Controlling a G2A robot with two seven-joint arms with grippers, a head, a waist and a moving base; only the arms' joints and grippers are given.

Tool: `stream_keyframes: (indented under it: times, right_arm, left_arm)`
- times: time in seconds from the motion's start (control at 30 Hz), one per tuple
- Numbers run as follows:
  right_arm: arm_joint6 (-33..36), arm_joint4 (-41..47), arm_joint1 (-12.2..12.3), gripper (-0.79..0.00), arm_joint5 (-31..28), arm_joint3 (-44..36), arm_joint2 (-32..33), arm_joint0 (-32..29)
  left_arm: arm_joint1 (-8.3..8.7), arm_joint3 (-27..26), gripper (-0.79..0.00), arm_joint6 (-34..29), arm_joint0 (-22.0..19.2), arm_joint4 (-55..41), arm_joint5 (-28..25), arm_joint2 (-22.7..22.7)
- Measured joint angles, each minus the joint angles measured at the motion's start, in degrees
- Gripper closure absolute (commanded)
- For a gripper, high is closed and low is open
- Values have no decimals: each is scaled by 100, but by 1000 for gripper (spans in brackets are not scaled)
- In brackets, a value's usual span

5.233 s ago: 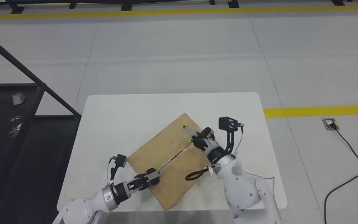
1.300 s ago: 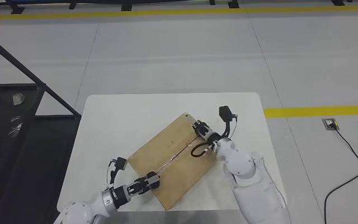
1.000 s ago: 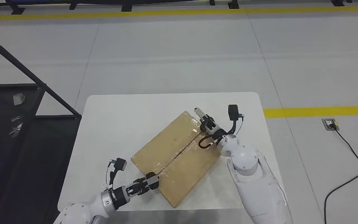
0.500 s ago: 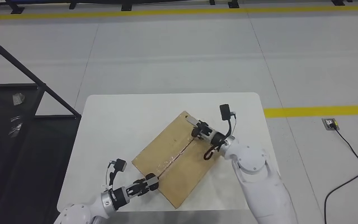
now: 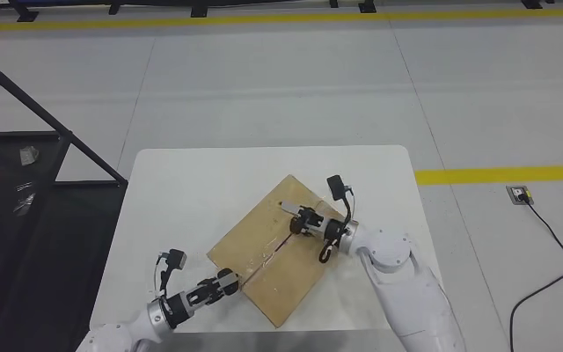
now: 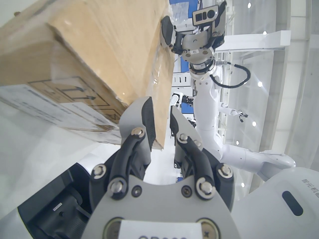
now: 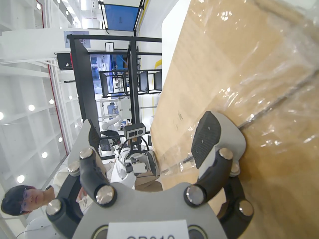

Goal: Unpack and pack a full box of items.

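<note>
Lying slantwise on the white table [image 5: 176, 194], the cardboard box [image 5: 264, 255] is sealed with clear tape [image 7: 274, 95] along its top seam. The right gripper [image 7: 149, 120] is spread wide over the box top, one pad [image 7: 205, 138] just beside the seam. The left gripper [image 6: 160, 105] is positioned at the middle of the box's near-left edge; whether it is clamped cannot be told.

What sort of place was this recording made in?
Probably a robotics lab or demo hall: a yellow line marked on a pale floor, a white table bearing a box, and black racks under rows of lights in the room behind.
</note>
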Motion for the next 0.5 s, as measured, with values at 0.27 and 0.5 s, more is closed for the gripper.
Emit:
stream_keyframes:
  times: [0.27, 0.5]
  right_arm:
    - [223, -125, 52, -785, 11, -402, -252, -246]
    - [249, -407, 84, -785, 117, -870, -588, -522]
  left_arm:
    - [25, 247, -212, 185, 62, -216, 24, -344]
    - [36, 471, -209, 379, 76, -281, -9, -575]
